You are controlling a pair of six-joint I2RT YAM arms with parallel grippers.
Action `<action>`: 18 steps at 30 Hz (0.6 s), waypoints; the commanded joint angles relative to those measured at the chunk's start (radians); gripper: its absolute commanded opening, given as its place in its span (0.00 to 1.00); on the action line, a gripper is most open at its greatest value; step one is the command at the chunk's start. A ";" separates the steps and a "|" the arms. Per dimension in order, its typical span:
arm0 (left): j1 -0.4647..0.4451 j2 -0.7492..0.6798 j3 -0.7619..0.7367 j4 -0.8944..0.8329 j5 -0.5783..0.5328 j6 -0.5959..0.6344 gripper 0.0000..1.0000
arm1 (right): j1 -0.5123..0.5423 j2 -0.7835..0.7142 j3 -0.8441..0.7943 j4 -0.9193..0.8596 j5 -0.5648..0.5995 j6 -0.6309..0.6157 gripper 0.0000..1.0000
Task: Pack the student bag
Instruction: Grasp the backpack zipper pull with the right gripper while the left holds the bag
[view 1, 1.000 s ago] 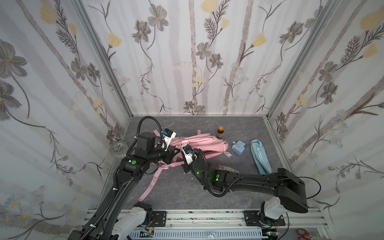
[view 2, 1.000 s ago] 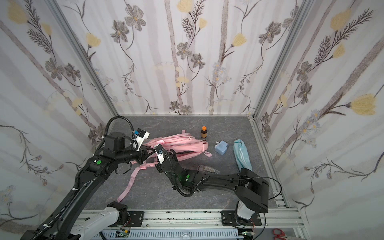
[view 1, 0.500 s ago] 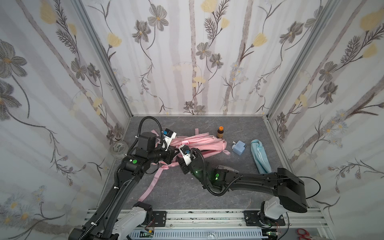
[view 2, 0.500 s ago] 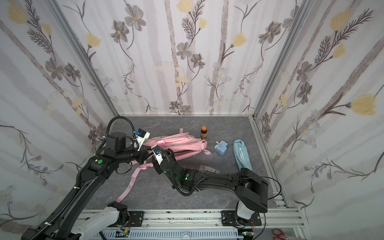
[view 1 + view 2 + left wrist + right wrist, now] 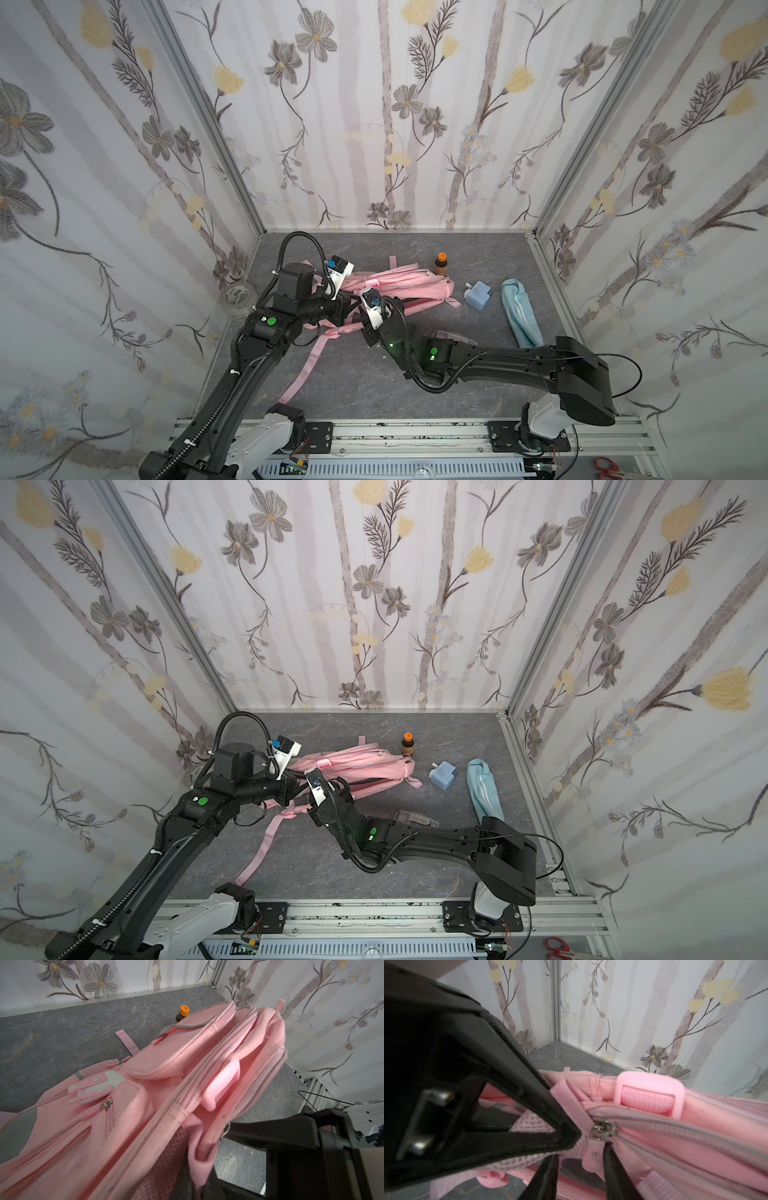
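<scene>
Two arms at student bag (image 5: 399,282), lying on worktop (image 5: 415,395) mid-left. Left gripper (image 5: 570,1136) jaws clenched on bag fabric beside zipper end, likely as anchor. Right gripper (image 5: 581,1154) jaws parted astride zipper pull (image 5: 592,1157), nothing grasped yet.

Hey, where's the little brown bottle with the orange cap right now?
In both top views the brown bottle stands toward the back, right behind the student bag, left of the light-blue pouch.

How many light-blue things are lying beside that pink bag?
2: a small blue container just right of the student bag, and a long blue pouch farther right by the wall. Others may hide under the bag.
</scene>
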 commanded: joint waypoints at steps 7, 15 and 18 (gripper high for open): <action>-0.001 -0.002 0.005 0.090 0.049 -0.020 0.00 | 0.020 -0.030 -0.038 0.089 0.059 -0.021 0.31; -0.001 -0.006 -0.003 0.093 0.052 -0.040 0.00 | 0.013 0.006 -0.005 0.105 0.035 -0.039 0.19; 0.000 -0.012 -0.006 0.088 0.052 -0.042 0.00 | 0.001 0.014 0.003 0.096 0.012 -0.025 0.20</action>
